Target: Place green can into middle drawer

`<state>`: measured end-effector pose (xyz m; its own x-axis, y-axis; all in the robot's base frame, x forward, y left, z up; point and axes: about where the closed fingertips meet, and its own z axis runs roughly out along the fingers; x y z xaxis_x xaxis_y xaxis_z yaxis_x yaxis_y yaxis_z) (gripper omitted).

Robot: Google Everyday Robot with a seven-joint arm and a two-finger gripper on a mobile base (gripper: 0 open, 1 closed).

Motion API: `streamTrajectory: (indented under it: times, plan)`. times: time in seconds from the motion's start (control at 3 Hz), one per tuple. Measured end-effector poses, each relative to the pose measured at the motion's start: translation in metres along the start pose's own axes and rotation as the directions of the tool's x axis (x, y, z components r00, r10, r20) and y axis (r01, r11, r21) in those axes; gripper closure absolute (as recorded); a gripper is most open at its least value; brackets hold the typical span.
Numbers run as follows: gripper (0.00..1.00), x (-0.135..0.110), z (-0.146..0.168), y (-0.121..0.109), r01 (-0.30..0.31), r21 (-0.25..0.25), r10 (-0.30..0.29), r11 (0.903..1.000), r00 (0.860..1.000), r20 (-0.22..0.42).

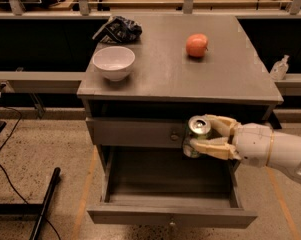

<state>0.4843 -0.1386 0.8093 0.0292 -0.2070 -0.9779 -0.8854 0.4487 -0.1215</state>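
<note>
The green can [195, 134] with a silver pull-tab top is held upright in my gripper [206, 135], whose cream fingers [212, 147] are shut around its sides. The white arm reaches in from the right. The can hangs in front of the flat grey drawer front with a knob [174, 135], over the back right part of the open middle drawer [170, 215]. The drawer is pulled out and its inside is bare.
On the grey cabinet top [165, 79] stand a white bowl [113, 62], a round orange-red fruit [196, 45] and a dark crumpled bag [118, 29]. A clear bottle [279, 67] sits on the ledge at right. Black cables and a bar [45, 205] lie on the floor at left.
</note>
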Motion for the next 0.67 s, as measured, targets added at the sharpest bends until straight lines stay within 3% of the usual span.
streamTrajectory:
  times: [0.33,0.67]
  plan:
    - [1.0,0.0663,-0.0158,0.0193,0.004,-0.075,-0.005,0.9972,1.0,-0.009]
    - [1.0,0.0658,-0.0139,0.0232,0.002,-0.09,-0.002,0.9959,1.0,-0.002]
